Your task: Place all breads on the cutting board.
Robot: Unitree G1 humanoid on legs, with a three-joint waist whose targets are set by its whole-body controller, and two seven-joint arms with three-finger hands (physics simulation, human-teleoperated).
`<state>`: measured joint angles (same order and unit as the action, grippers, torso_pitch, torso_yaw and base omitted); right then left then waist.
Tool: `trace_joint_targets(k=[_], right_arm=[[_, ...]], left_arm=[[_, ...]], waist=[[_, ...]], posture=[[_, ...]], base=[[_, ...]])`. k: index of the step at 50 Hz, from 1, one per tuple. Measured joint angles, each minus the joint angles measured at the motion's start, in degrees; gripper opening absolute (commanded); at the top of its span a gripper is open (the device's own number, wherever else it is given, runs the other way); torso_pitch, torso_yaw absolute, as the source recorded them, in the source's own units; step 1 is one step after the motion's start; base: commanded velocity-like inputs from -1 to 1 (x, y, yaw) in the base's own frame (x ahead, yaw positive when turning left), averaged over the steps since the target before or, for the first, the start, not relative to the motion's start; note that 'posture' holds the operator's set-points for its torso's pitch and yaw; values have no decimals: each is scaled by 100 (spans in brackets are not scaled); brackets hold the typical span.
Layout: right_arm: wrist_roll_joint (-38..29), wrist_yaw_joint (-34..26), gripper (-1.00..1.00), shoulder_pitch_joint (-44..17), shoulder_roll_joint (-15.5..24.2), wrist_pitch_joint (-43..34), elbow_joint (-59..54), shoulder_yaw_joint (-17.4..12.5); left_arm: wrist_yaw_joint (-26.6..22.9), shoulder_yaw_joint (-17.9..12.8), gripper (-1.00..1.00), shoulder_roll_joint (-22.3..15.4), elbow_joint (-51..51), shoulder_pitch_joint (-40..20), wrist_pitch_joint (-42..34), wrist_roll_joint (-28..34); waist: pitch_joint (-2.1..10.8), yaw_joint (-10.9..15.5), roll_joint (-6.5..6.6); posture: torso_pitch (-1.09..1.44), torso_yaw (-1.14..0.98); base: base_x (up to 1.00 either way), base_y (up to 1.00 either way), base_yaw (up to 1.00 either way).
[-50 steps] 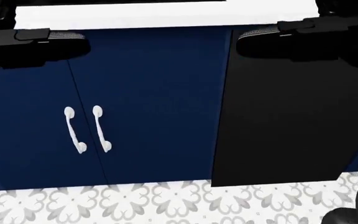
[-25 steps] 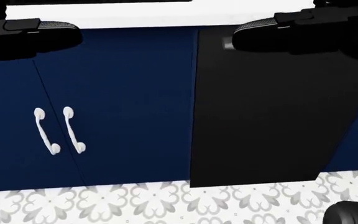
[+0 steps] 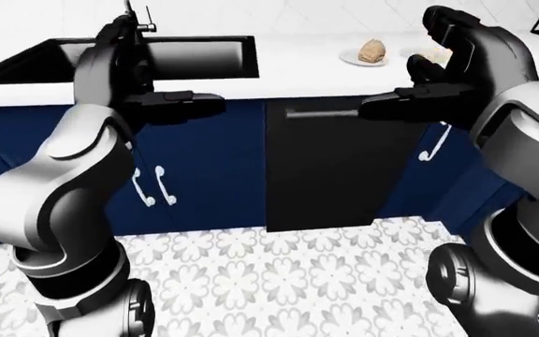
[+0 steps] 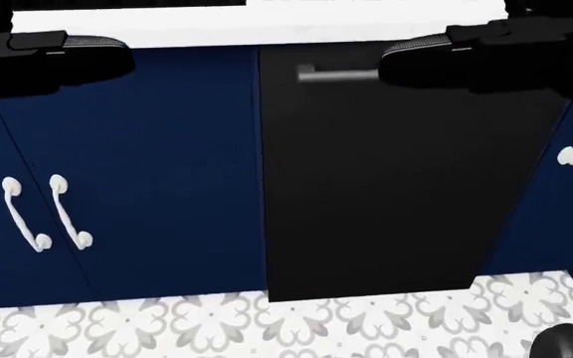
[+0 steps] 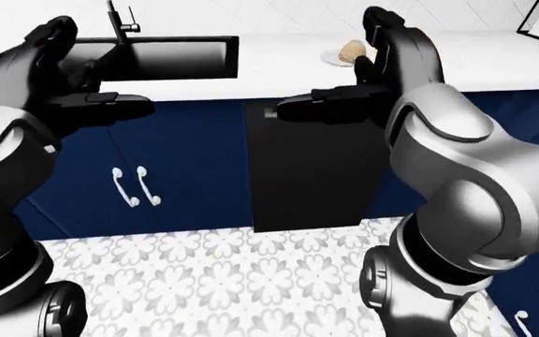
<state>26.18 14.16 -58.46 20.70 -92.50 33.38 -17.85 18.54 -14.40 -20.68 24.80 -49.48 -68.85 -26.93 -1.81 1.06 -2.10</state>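
Left-eye view shows a bread (image 3: 372, 50) on a plate (image 3: 348, 59) up on the counter (image 3: 298, 70), and both hands (image 3: 171, 102) (image 3: 410, 105) are raised, empty, fingers spread.

A brown, rounded bread roll (image 3: 372, 50) lies on a small white plate (image 3: 352, 60) on the white countertop (image 3: 298, 70), upper right of the left-eye view.

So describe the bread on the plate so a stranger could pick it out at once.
Start at the white countertop above the navy blue cabinets, and go right of the black sink. Above the black appliance panel sits a small white plate; the tan rounded bread loaf lies on it, the only brown thing fully visible there.
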Motion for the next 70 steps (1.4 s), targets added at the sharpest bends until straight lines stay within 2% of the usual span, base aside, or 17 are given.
trace_joint_targets(k=[1,5,15,17,21,24,27,28,35,41,42,47,54,57,65,68,70], right_arm=[[75,57,100,-8,11,0,-9,-42],[318,356,100,105,80,0,-104,-223],[1040,878,100,9,175,0,-108,-237],[1203,974,100,70,143,0,-124,-175],[1491,1126,100,8,170,0,-207,-152],[1595,1223,100,-67,210,0,-174,-190],[1674,1293,100,-90,214,0,-182,-193],[1692,1310,100,-83,239,0,-196,-215],[1791,1529,100,-47,259,0,-278,-239],[1963,1621,100,-33,204,0,-173,-269],[1990,1627,100,33,160,0,-131,-259],[2059,1607,100,152,102,0,-95,-227],[1984,1571,100,76,170,0,-69,-260],[1991,1668,100,180,217,0,-138,-384],[2222,1831,100,155,224,0,-79,-365],[2269,1850,100,109,258,0,-126,-361],[2324,1864,100,151,207,0,-123,-309]], left_arm=[[-2,17,100,14,6,-9,21,3],[-70,240,100,92,-139,-63,-66,-72],[-68,101,100,36,-82,-200,-21,-16],[-55,51,100,24,-112,-110,-33,2],[-21,45,100,2,-229,-122,-133,42],[-40,51,100,-9,-118,-158,-75,24],[-38,18,100,-11,-58,-165,-56,8],[-33,26,100,20,-44,-173,-61,2],[-63,94,100,44,-104,-101,-164,-142],[35,-6,100,-20,42,-98,-67,-141],[41,-19,100,-30,42,-43,-51,-138],[89,-37,100,-31,-50,41,-184,-121],[88,-35,100,-27,54,-93,-113,-171],[58,102,100,36,22,-24,-155,-247],[100,9,100,-15,83,-32,-131,-260],[116,12,100,-30,57,-52,-129,-257],[120,-20,100,-39,-26,43,-93,-225]], waist=[[35,-19,-115],[-80,-80,2],[-75,-28,541],[-97,14,428],[5,-26,443],[-5,-22,246],[8,1,-82],[23,-40,-97],[-116,-41,187],[-77,-19,512],[-97,20,437],[-7,-19,437],[24,-28,-121],[-81,-92,-51],[-98,-14,308],[-77,-28,531],[-103,37,465]], posture=[[0,0],[0,0],[0,0],[0,0],[0,0],[0,0],[0,0],[0,0],[0,0],[0,0],[0,0],[0,0],[0,0],[0,0],[0,0],[0,0],[0,0]], base=[[0,-30,0],[0,-30,0],[0,-30,0],[0,-30,0],[0,-30,0],[0,-30,0],[0,-31,0],[0,-30,0],[0,-31,0],[0,-31,0],[0,-30,0],[0,-31,0],[0,-31,0],[0,-31,0],[0,-31,0],[0,-31,0],[0,-31,0]])
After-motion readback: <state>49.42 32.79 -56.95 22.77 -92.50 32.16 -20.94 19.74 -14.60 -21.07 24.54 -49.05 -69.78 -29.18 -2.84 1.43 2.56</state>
